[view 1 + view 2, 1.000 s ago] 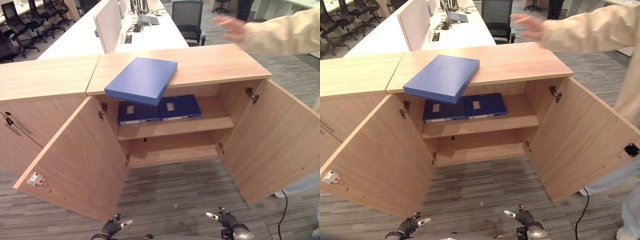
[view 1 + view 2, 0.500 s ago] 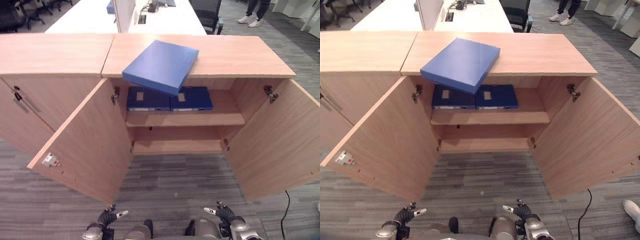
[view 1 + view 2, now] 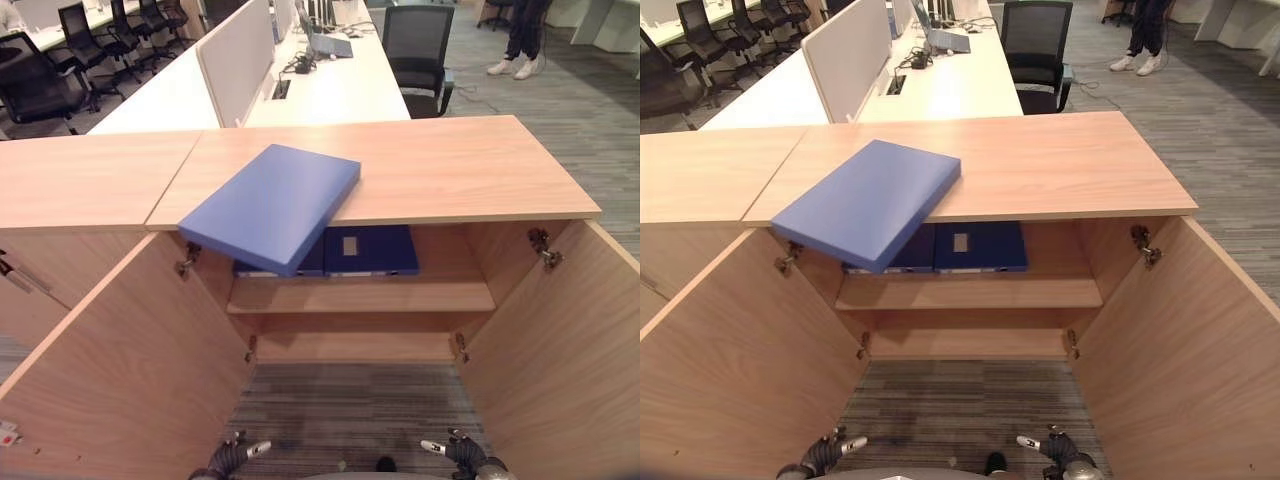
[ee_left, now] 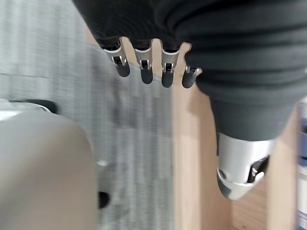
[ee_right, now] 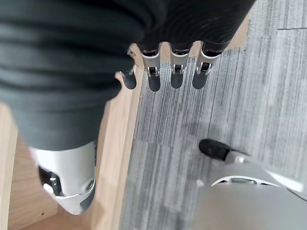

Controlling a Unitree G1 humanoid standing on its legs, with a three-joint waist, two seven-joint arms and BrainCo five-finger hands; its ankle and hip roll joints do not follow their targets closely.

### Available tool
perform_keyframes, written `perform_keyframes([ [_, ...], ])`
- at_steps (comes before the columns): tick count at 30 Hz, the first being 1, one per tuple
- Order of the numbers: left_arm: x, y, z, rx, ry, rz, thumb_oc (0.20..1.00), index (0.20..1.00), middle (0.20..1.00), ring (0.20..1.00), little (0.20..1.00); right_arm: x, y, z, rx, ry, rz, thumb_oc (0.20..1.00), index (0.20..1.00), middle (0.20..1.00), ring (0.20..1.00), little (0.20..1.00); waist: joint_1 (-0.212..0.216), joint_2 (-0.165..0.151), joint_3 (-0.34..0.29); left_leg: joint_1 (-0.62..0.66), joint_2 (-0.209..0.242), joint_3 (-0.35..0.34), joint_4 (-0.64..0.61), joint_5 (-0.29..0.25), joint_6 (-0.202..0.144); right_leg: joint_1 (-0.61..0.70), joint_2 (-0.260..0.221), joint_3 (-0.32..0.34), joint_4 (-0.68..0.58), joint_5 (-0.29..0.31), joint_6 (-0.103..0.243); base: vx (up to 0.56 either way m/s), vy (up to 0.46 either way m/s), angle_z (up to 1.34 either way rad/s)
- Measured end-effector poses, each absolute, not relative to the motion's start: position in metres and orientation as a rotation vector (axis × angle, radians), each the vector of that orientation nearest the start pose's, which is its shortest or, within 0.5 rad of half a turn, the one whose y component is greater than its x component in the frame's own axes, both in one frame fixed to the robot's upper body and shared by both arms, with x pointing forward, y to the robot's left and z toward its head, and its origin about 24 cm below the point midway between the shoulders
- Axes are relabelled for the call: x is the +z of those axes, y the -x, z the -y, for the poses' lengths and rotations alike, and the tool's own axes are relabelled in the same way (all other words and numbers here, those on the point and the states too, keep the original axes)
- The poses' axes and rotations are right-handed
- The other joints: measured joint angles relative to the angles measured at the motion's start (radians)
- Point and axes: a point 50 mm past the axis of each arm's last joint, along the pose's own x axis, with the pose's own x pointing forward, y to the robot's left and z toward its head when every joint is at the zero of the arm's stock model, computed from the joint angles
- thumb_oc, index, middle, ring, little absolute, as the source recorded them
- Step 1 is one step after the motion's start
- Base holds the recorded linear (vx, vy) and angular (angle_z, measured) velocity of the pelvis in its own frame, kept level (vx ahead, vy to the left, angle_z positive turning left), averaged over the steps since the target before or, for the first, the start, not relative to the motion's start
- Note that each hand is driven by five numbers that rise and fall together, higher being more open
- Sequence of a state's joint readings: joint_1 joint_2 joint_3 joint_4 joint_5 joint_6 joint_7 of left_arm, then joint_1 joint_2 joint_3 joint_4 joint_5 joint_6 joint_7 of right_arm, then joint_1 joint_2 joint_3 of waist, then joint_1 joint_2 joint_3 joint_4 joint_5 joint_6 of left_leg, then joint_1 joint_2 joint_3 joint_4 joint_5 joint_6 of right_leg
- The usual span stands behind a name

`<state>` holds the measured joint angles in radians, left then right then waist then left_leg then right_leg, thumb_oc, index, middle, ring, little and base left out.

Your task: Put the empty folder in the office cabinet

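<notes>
Gone is the person's arm that reached over the cabinet (image 3: 420,170). Both hands, left (image 4: 144,67) and right (image 5: 172,72), hang relaxed and empty, well below the blue folder (image 3: 272,205), which overhangs the top edge, likely for easy grasping.

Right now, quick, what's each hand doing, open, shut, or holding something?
Left hand: open, fingers straight, holding nothing.
Right hand: open, fingers straight, holding nothing.
The folder lies on the cabinet top, untouched.
</notes>
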<state>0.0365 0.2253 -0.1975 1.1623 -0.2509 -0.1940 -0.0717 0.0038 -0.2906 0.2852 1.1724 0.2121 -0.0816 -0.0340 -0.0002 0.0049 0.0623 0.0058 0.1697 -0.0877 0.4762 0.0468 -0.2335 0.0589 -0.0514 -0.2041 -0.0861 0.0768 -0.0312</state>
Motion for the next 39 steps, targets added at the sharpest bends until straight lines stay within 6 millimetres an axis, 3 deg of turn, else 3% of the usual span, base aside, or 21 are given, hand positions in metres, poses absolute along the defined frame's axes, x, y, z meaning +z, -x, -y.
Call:
perform_keyframes([
  [1,-0.151,-0.115,-0.215,0.030,-0.055,-0.964,1.000,1.000,1.000,1.000,1.000,-0.152,-0.109,0.239,-0.073,0.252,-1.094,1.000,1.000,1.000,1.000,1.000,-0.007,-0.018,0.032,-0.101,-0.011,-0.035,0.182,0.161,-0.024,0.024,0.009,-0.001,0.002,-0.025,-0.034,0.25,-0.123,0.01],
  [2,-0.149,-0.123,-0.214,0.022,-0.055,-0.946,1.000,1.000,1.000,1.000,1.000,-0.151,-0.113,0.240,-0.081,0.252,-1.087,1.000,1.000,1.000,1.000,1.000,-0.012,-0.039,0.061,-0.189,-0.007,-0.003,0.298,0.128,0.005,0.052,0.016,0.001,-0.001,-0.056,-0.052,0.35,-0.062,0.08],
  [3,-0.146,-0.128,-0.217,0.032,-0.048,-0.921,1.000,1.000,1.000,1.000,1.000,-0.150,-0.114,0.242,-0.085,0.255,-1.084,1.000,1.000,1.000,1.000,1.000,-0.011,-0.058,0.084,-0.238,-0.006,0.055,0.279,0.097,0.047,0.075,0.017,0.001,-0.004,-0.071,-0.053,0.32,0.007,-0.01],
  [4,-0.144,-0.132,-0.218,0.027,-0.056,-0.907,1.000,1.000,1.000,1.000,1.000,-0.149,-0.119,0.243,-0.095,0.254,-1.073,1.000,1.000,1.000,1.000,1.000,-0.008,-0.067,0.099,-0.261,-0.014,0.135,0.106,0.057,0.074,0.083,0.015,0.006,-0.008,-0.084,-0.036,0.30,0.038,-0.14],
  [5,-0.143,-0.133,-0.216,0.017,-0.057,-0.905,1.000,1.000,1.000,1.000,1.000,-0.146,-0.127,0.245,-0.100,0.260,-1.054,1.000,1.000,1.000,1.000,1.000,-0.006,-0.060,0.106,-0.261,-0.037,0.172,-0.119,0.050,0.078,0.082,0.020,0.011,-0.007,-0.097,-0.013,0.19,0.059,-0.36],
  [6,-0.144,-0.132,-0.215,0.017,-0.054,-0.906,1.000,1.000,1.000,1.000,1.000,-0.144,-0.134,0.245,-0.093,0.268,-1.039,1.000,1.000,1.000,1.000,1.000,0.009,-0.043,0.116,-0.251,-0.069,0.177,-0.343,0.058,0.082,0.086,0.040,0.030,-0.006,-0.100,-0.013,0.16,0.072,-0.48],
  [7,-0.144,-0.132,-0.216,0.018,-0.056,-0.910,1.000,1.000,1.000,1.000,1.000,-0.141,-0.141,0.245,-0.088,0.277,-1.023,1.000,1.000,1.000,1.000,1.000,0.016,-0.024,0.125,-0.247,-0.087,0.178,-0.455,0.064,0.084,0.095,0.061,0.037,-0.004,-0.110,-0.004,0.14,0.094,-0.53],
  [10,-0.149,-0.113,-0.222,0.037,-0.064,-0.970,1.000,1.000,1.000,1.000,1.000,-0.143,-0.144,0.233,-0.045,0.275,-1.014,1.000,1.000,1.000,1.000,1.000,0.045,-0.015,0.132,-0.233,-0.109,0.205,-0.383,0.088,0.123,0.148,0.095,0.028,-0.001,-0.131,-0.023,0.16,0.108,-0.73],
  [12,-0.153,-0.102,-0.223,0.033,-0.075,-1.013,1.000,1.000,1.000,1.000,1.000,-0.148,-0.128,0.234,-0.042,0.276,-1.055,1.000,1.000,1.000,1.000,1.000,0.032,-0.032,0.099,-0.173,-0.171,0.225,-0.344,0.116,0.228,0.200,0.102,0.023,0.012,-0.176,0.014,0.11,0.118,-0.12],
  [13,-0.151,-0.109,-0.225,0.034,-0.086,-0.999,1.000,1.000,1.000,1.000,1.000,-0.153,-0.114,0.232,-0.043,0.268,-1.095,1.000,1.000,1.000,1.000,1.000,0.008,-0.024,0.087,-0.090,-0.167,0.240,-0.430,0.074,0.302,0.194,0.124,0.011,0.102,-0.203,0.057,0.10,0.150,0.49],
  [14,-0.150,-0.113,-0.226,0.031,-0.092,-0.987,1.000,1.000,1.000,1.000,1.000,-0.154,-0.113,0.230,-0.040,0.262,-1.098,1.000,1.000,1.000,1.000,1.000,0.006,-0.020,0.087,-0.058,-0.151,0.228,-0.474,0.077,0.309,0.150,0.127,0.012,0.205,-0.227,0.082,0.10,0.161,0.27],
  [15,-0.148,-0.117,-0.227,0.025,-0.098,-0.967,1.000,1.000,1.000,1.000,1.000,-0.154,-0.113,0.227,-0.031,0.255,-1.098,1.000,1.000,1.000,1.000,1.000,0.014,-0.014,0.082,-0.022,-0.138,0.217,-0.521,0.073,0.315,0.095,0.104,0.013,0.297,-0.288,0.076,0.06,0.131,-0.10],
  [16,-0.148,-0.115,-0.228,0.030,-0.100,-0.974,1.000,1.000,1.000,1.000,1.000,-0.153,-0.117,0.225,-0.025,0.251,-1.083,1.000,1.000,1.000,1.000,1.000,0.008,-0.022,0.072,-0.011,-0.146,0.215,-0.534,0.070,0.318,0.078,0.067,0.025,0.280,-0.294,0.072,0.03,0.087,-0.19],
  [19,-0.143,-0.129,-0.235,0.037,-0.126,-0.943,1.000,1.000,1.000,1.000,1.000,-0.149,-0.134,0.218,-0.015,0.235,-1.026,1.000,1.000,1.000,1.000,1.000,0.007,-0.039,0.065,0.009,-0.170,0.197,-0.564,0.065,0.317,0.007,-0.066,0.026,0.226,-0.258,0.128,-0.01,0.120,0.20],
  [20,-0.139,-0.135,-0.239,0.041,-0.136,-0.920,1.000,1.000,1.000,1.000,1.000,-0.149,-0.135,0.213,-0.008,0.223,-1.020,1.000,1.000,1.000,1.000,1.000,0.011,-0.050,0.062,0.017,-0.177,0.193,-0.565,0.058,0.307,-0.019,-0.096,0.025,0.241,-0.175,0.171,-0.03,0.091,0.26],
  [24,-0.139,-0.130,-0.241,0.053,-0.143,-0.923,1.000,1.000,1.000,1.000,1.000,-0.146,-0.147,0.209,0.009,0.215,-0.991,1.000,1.000,1.000,1.000,1.000,0.028,0.004,0.079,0.053,-0.146,0.209,-0.560,0.017,0.270,-0.094,-0.097,0.026,0.464,-0.181,0.202,-0.02,0.044,-0.14],
  [27,-0.139,-0.125,-0.248,0.070,-0.155,-0.939,1.000,1.000,1.000,1.000,1.000,-0.147,-0.143,0.208,0.011,0.209,-1.003,1.000,1.000,1.000,1.000,1.000,0.031,-0.004,0.083,0.069,-0.138,0.190,-0.560,0.005,0.265,-0.118,-0.107,0.034,0.530,-0.204,0.226,0.06,-0.030,0.06],
  [28,-0.139,-0.125,-0.248,0.070,-0.155,-0.939,1.000,1.000,1.000,1.000,1.000,-0.147,-0.143,0.208,0.011,0.209,-1.003,1.000,1.000,1.000,1.000,1.000,0.031,-0.004,0.083,0.069,-0.138,0.190,-0.560,0.005,0.265,-0.118,-0.107,0.034,0.530,-0.204,0.226,0.04,-0.047,0.17],
  [30,-0.142,-0.114,-0.250,0.077,-0.154,-0.965,1.000,1.000,1.000,1.000,1.000,-0.151,-0.132,0.208,0.007,0.203,-1.032,1.000,1.000,1.000,1.000,1.000,0.036,-0.046,0.062,0.060,-0.148,0.180,-0.556,0.018,0.257,-0.010,-0.090,0.048,0.319,-0.245,0.197,0.00,-0.055,0.14],
  [31,-0.143,-0.114,-0.247,0.074,-0.148,-0.967,1.000,1.000,1.000,1.000,1.000,-0.151,-0.133,0.210,0.002,0.204,-1.031,1.000,1.000,1.000,1.000,1.000,0.035,-0.056,0.054,0.051,-0.144,0.176,-0.555,0.023,0.250,0.019,-0.075,0.046,0.258,-0.229,0.141,0.00,-0.071,0.08],
  [39,-0.146,-0.108,-0.246,0.080,-0.140,-0.990,1.000,1.000,1.000,1.000,1.000,-0.152,-0.128,0.212,-0.010,0.194,-1.040,1.000,1.000,1.000,1.000,1.000,0.041,-0.019,0.052,0.036,-0.111,0.153,-0.556,0.038,0.216,0.015,-0.037,0.057,0.266,-0.242,0.107,-0.03,-0.115,0.06],
])
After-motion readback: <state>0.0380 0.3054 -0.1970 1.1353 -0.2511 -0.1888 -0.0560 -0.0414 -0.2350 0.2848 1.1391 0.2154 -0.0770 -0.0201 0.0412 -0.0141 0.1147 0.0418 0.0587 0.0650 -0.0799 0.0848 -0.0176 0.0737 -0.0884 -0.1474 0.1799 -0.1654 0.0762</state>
